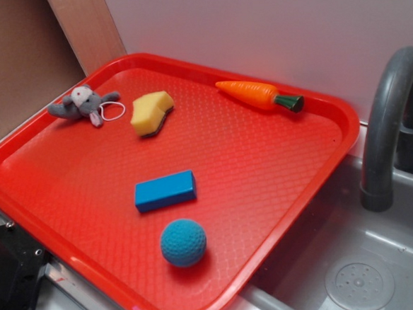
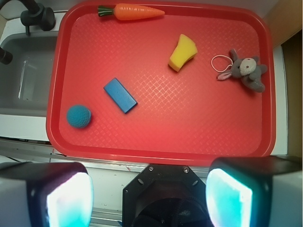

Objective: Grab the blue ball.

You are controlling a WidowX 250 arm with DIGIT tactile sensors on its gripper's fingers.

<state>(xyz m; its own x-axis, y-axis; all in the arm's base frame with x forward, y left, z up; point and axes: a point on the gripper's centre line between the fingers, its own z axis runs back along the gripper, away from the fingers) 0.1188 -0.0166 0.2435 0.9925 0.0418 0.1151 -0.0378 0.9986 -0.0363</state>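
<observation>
The blue ball point(image 1: 183, 242) point(image 2: 78, 116), a small dimpled teal sphere, rests on the red tray point(image 1: 280, 192) point(image 2: 189, 142) near its front corner. A flat blue block point(image 1: 165, 191) point(image 2: 120, 95) lies just beyond it. My gripper point(image 2: 149, 198) is high above the tray's near edge, over the robot base, far from the ball. Its two fingers point(image 2: 68, 201) stand wide apart with nothing between them. The gripper does not show in the exterior view.
On the tray also lie an orange toy carrot point(image 1: 259, 94) point(image 2: 132, 12), a yellow sponge piece point(image 1: 152, 113) point(image 2: 182, 52) and a grey plush mouse point(image 1: 82, 105) point(image 2: 246, 71). A grey sink point(image 1: 370, 271) point(image 2: 23, 80) with a faucet point(image 1: 388, 121) sits beside the tray.
</observation>
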